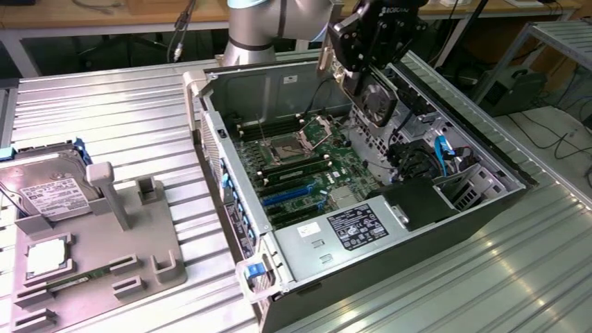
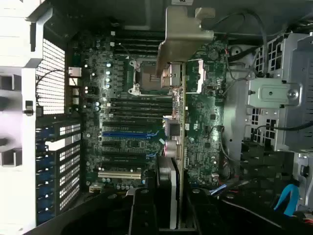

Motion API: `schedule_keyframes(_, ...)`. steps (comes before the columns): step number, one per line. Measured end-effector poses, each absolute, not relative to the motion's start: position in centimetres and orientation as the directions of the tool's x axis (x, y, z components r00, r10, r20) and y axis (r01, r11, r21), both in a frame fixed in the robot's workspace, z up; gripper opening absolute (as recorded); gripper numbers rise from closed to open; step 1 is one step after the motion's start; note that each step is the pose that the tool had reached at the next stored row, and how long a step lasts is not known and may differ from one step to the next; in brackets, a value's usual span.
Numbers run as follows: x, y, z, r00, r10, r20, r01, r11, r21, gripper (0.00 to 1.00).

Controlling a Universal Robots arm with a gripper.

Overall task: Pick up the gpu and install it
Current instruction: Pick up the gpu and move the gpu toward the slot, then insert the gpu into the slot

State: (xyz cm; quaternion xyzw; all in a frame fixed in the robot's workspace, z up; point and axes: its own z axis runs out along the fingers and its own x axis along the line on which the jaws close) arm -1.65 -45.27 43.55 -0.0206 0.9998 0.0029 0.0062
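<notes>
Your ribbed metal table carries two holders. The larger is the open computer case, lying on its side. In it you see the green motherboard with its blue slots, and the power supply at the near end. The gpu hangs edge-on above the case's far end, over the board and not seated, silvery bracket leading. Your gripper has its fingers clamped on the card's two faces. On the exterior view's left, the grey fixture tray holds a hard drive and a small square CPU chip.
</notes>
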Motion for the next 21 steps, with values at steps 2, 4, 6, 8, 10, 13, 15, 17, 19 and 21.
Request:
schedule_keyframes(2, -1.63, -45.26, 43.55, -0.999, -0.041, -0.012, -0.041, 0.999, 0.005, 0.29)
schedule_keyframes(4, -1.61, -45.26, 43.55, -0.999, -0.042, -0.012, -0.042, 0.999, 0.005, 0.29)
schedule_keyframes(6, -1.61, -45.26, 43.55, -0.987, -0.162, -0.012, -0.162, 0.987, 0.006, 0.29)
schedule_keyframes(8, -1.61, -45.26, 43.55, -0.980, -0.197, -0.012, -0.197, 0.980, 0.005, 0.29)
schedule_keyframes(10, -1.61, -45.26, 43.55, -0.971, -0.240, -0.012, -0.240, 0.971, 0.005, 0.29)
schedule_keyframes(13, -1.61, -45.26, 43.55, -0.955, -0.297, -0.012, -0.297, 0.955, 0.005, 0.29)
schedule_keyframes(15, -1.61, -45.26, 43.55, -0.944, -0.330, -0.012, -0.330, 0.944, 0.006, 0.29)
schedule_keyframes(17, -1.61, -45.26, 43.55, -0.932, -0.363, -0.012, -0.363, 0.932, 0.005, 0.29)
schedule_keyframes(19, -1.61, -45.26, 43.55, -0.914, -0.406, -0.012, -0.406, 0.914, 0.005, 0.29)
schedule_keyframes(21, -1.61, -45.26, 43.55, -0.899, -0.437, -0.012, -0.437, 0.899, 0.006, 0.29)
